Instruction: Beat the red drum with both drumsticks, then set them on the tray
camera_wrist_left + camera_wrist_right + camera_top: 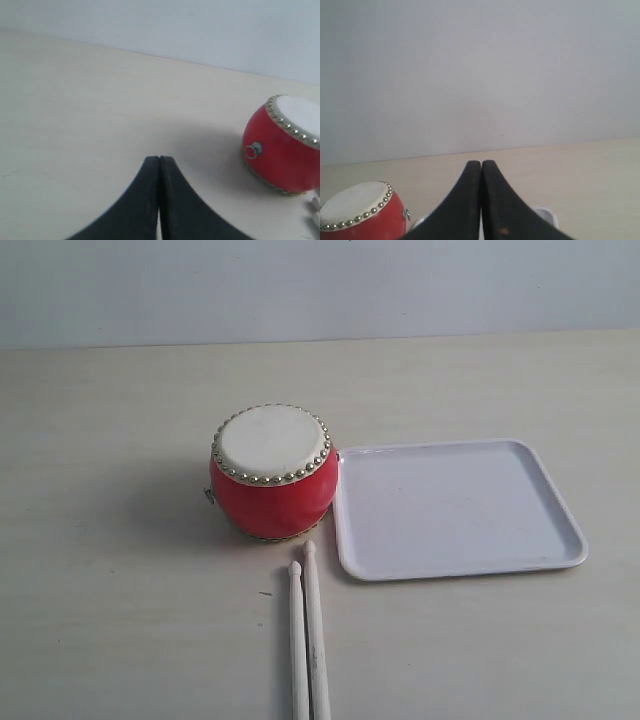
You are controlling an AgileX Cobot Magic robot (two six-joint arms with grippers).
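Two drumsticks (316,640) lie by one red drum (272,475), one tray (455,510); left tool (159,161), right tool (481,164) clenched.

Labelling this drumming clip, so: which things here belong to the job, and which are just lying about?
For the job: drum, drumsticks, tray.
Lying about: nothing that shows; only the table under them.

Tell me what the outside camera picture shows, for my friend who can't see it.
A small red drum with a cream top stands on a pale table, a flat white tray close beside it on the right. Two wooden drumsticks lie side by side in front of the drum, tips toward it, running off the bottom edge.
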